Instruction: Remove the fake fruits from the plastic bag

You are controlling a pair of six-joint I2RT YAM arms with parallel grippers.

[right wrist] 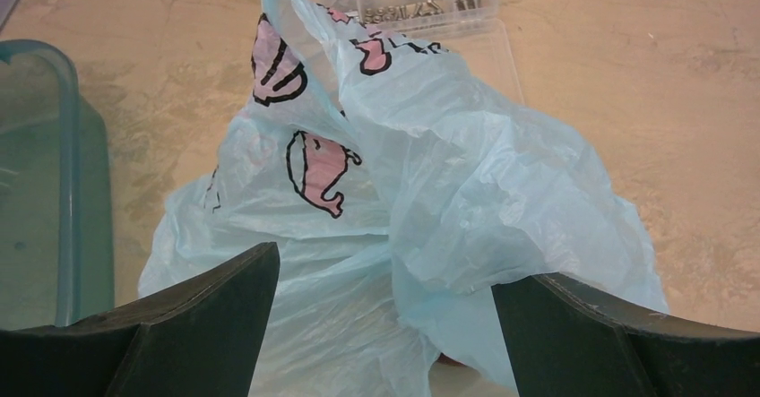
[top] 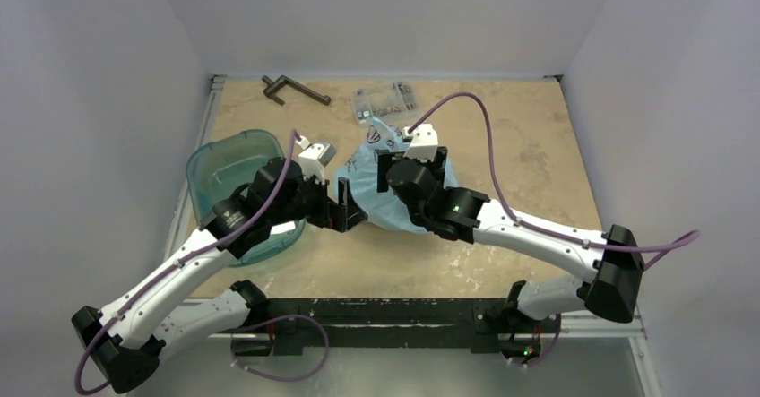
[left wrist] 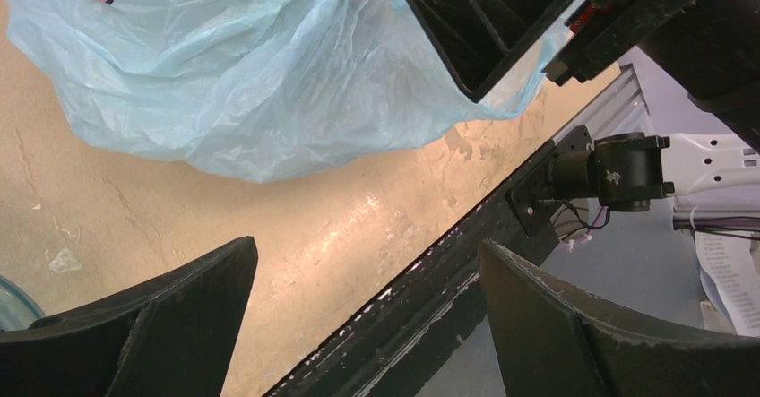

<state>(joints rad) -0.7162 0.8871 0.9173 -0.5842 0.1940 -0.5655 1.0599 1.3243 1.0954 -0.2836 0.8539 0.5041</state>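
I see the crumpled light-blue translucent plastic bag (right wrist: 421, 200) lying mid-way across the tabletop (top: 538, 146), its contents hidden. My right claw (right wrist: 385, 276) hangs over it, spread wide around the plastic. My left claw (left wrist: 366, 249), also wide and empty, sits just beside its left edge.

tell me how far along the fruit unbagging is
Done: nothing yet; no fruit shows on the table or in the teal tub. In hand: the right gripper hangs open over the plastic bag, the left gripper open at its near edge. Left: every fruit, none visible through the plastic.
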